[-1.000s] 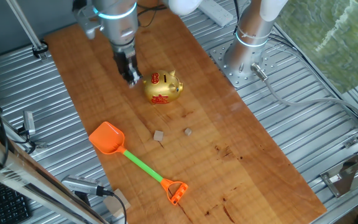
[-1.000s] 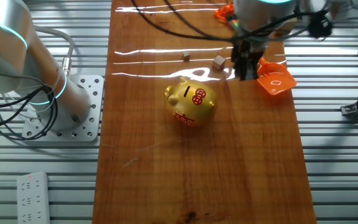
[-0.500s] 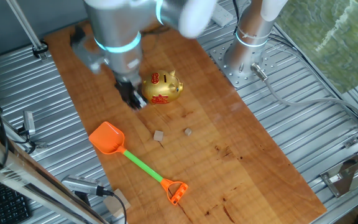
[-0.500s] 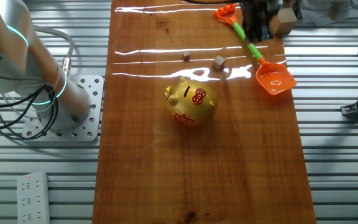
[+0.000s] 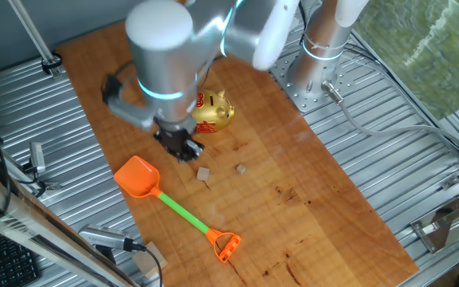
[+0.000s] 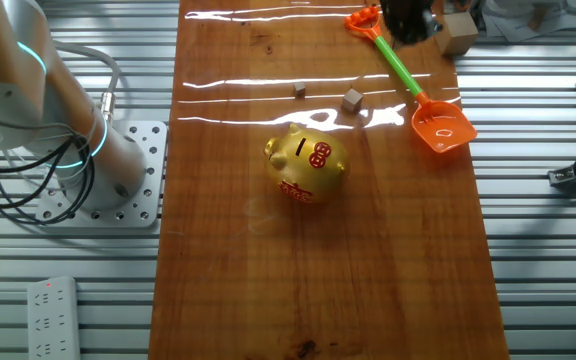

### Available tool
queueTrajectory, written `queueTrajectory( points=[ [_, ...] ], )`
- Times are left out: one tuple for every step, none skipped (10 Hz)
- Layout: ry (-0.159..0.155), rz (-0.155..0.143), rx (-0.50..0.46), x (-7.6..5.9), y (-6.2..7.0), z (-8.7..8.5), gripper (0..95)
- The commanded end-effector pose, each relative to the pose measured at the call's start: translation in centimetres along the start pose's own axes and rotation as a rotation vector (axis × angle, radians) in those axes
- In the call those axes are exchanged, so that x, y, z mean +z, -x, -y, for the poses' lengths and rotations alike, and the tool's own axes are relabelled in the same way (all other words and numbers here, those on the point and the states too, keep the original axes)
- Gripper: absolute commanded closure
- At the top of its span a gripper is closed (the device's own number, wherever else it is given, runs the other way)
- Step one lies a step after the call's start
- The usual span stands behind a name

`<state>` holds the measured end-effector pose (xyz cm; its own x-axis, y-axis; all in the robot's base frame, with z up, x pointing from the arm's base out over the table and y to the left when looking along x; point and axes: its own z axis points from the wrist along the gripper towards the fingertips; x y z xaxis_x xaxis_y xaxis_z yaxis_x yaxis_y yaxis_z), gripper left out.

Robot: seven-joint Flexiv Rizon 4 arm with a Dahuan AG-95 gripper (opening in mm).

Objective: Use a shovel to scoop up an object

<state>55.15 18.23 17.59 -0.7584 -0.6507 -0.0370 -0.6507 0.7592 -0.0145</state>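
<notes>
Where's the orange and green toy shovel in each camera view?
One fixed view: shovel lies lower left of centre, blade up-left, loop down-right.
The other fixed view: shovel lies top right, loop at top edge, blade below.
Shared landmark: gold pig.

Bright, even light in both views. White streaks of glare across the far end of the worktop [image 6: 268, 85] in the other fixed view, around the object [image 6: 352, 99]. Arm [image 5: 166, 64] slightly motion-blurred in one fixed view. Shadows soft and short. Static things sharp.
</notes>
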Motion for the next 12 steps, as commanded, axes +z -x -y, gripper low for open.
queueTrajectory(
  points=[
    [-0.028,0.008,-0.262,0.2,3.4,-1.5,95.0],
    [-0.04,0.005,-0.327,0.8,3.7,-1.5,95.0],
    [-0.042,0.002,-0.388,1.3,3.9,-1.5,95.0],
    [-0.042,0.001,-0.417,1.6,4.0,-1.4,95.0],
    [-0.048,-0.011,-0.486,2.5,4.2,-1.1,95.0],
    [-0.047,-0.014,-0.523,3.2,4.4,-1.0,95.0],
    [-0.042,-0.011,-0.571,4.5,4.6,-0.6,95.0],
    [-0.043,-0.013,-0.586,5.0,4.7,-0.5,95.0],
    [-0.039,-0.011,-0.599,5.6,4.8,-0.4,95.0],
    [-0.035,-0.011,-0.606,6.0,4.9,-0.3,95.0],
    [-0.026,-0.011,-0.613,6.4,4.9,-0.2,95.0],
    [-0.021,-0.011,-0.619,6.7,5.0,-0.2,95.0]
  ],
)
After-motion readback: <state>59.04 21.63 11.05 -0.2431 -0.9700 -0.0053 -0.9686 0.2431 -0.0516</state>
